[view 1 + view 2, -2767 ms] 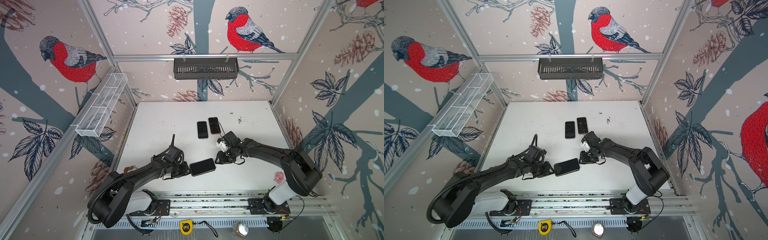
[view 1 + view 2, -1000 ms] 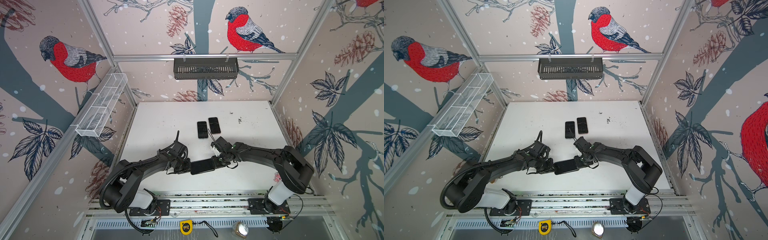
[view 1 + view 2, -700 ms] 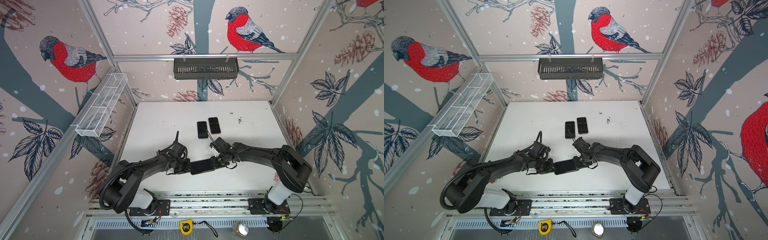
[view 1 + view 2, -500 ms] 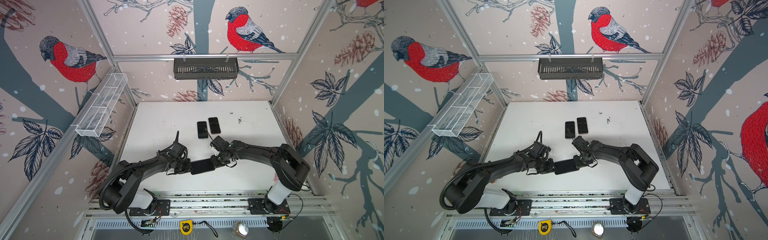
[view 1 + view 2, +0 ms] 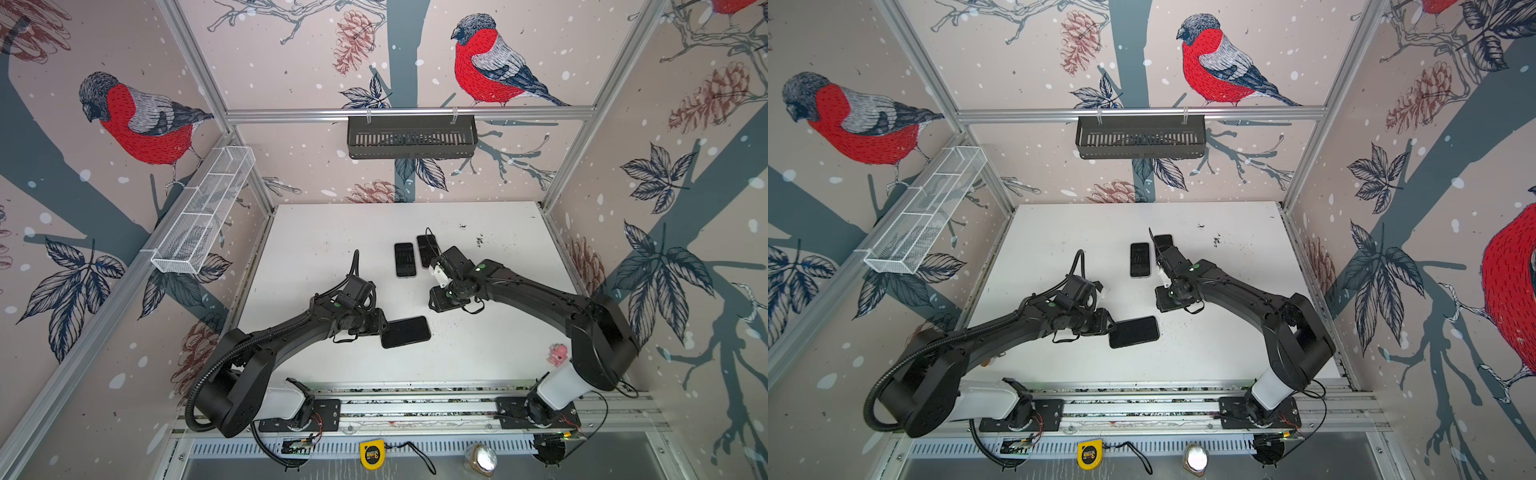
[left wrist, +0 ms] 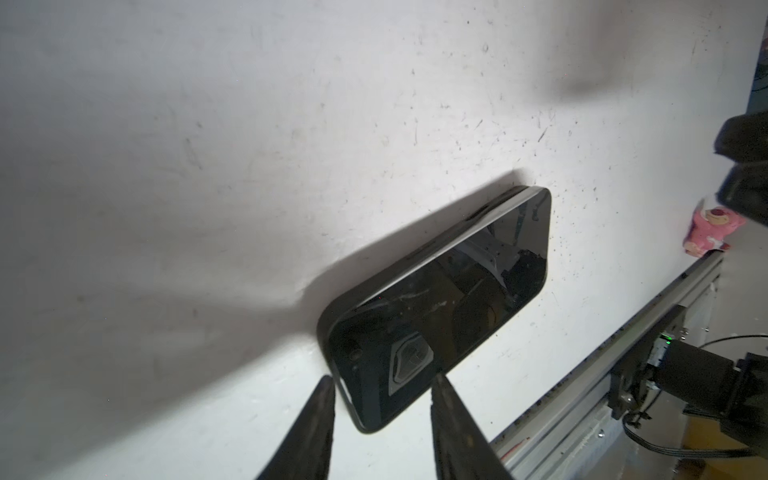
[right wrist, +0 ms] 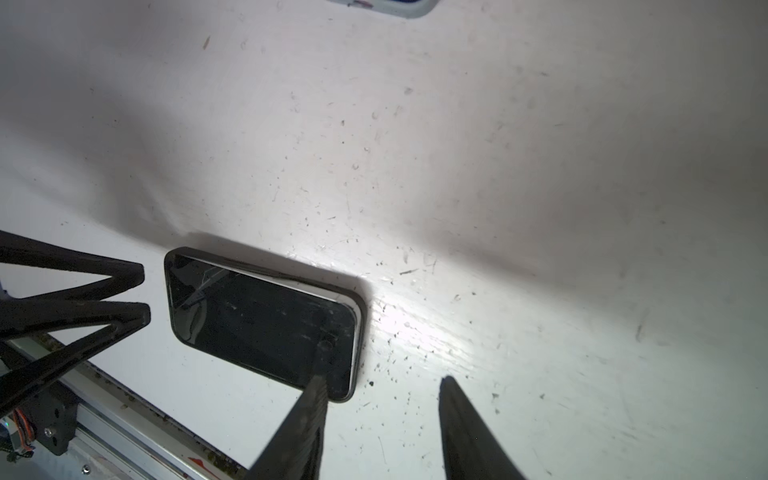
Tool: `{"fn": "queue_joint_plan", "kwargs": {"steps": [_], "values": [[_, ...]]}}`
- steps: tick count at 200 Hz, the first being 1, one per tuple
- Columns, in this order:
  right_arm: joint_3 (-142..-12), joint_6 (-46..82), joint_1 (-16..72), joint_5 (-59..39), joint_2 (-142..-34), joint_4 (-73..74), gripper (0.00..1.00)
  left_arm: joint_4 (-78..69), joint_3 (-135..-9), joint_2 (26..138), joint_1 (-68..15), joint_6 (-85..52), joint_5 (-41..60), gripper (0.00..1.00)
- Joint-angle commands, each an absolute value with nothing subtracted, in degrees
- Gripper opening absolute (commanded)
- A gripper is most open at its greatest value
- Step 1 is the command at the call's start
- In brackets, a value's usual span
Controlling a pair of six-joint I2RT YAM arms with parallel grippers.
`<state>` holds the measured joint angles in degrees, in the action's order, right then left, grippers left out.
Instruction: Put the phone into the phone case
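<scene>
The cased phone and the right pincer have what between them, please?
Only bare table lies between the right pincer and the cased phone, in both top views.

The phone (image 6: 436, 307) is gleaming with a glossy black glass face that is mirroring the rig, and a bright, metal-looking band is running along its edge. The phone case (image 6: 325, 332) around it is looking matt black and rubbery. The bench (image 5: 332, 232) is showing a smooth white surface, faintly shiny under the light, scuffed and speckled with dark grit. The jaws of the left gripper (image 6: 382, 380) are looking like matt black plastic. The near rail (image 5: 415, 405) is showing brushed metal, and the left basket (image 5: 203, 212) white wire mesh.
</scene>
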<state>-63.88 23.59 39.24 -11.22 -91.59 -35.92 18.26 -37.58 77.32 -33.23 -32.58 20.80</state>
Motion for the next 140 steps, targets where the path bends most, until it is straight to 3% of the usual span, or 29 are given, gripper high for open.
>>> {"fn": "queue_joint_plan", "kwargs": {"steps": [1, 16, 35, 93, 140], "values": [[-63.3, 21.7, 38.4, -15.4, -91.9, -36.2, 0.44, 20.5, -36.4, 76.4, -33.2, -32.0, 19.7, 0.38], [-62.3, 21.9, 38.3, -16.4, -92.4, -34.5, 0.46, 19.1, -34.7, 75.2, -33.2, -33.6, 21.1, 0.36], [-61.6, 21.9, 37.8, -18.8, -93.7, -32.0, 0.58, 16.7, -32.9, 72.3, -34.2, -36.0, 23.7, 0.35], [-69.2, 22.2, 36.1, -25.3, -103.0, -28.6, 0.56, 12.7, -29.2, 66.9, -42.8, -43.7, 22.1, 0.31], [-72.2, 23.5, 36.7, -30.6, -110.4, -25.7, 0.59, 4.5, -22.2, 67.1, -43.9, -47.3, 24.6, 0.32]]}}
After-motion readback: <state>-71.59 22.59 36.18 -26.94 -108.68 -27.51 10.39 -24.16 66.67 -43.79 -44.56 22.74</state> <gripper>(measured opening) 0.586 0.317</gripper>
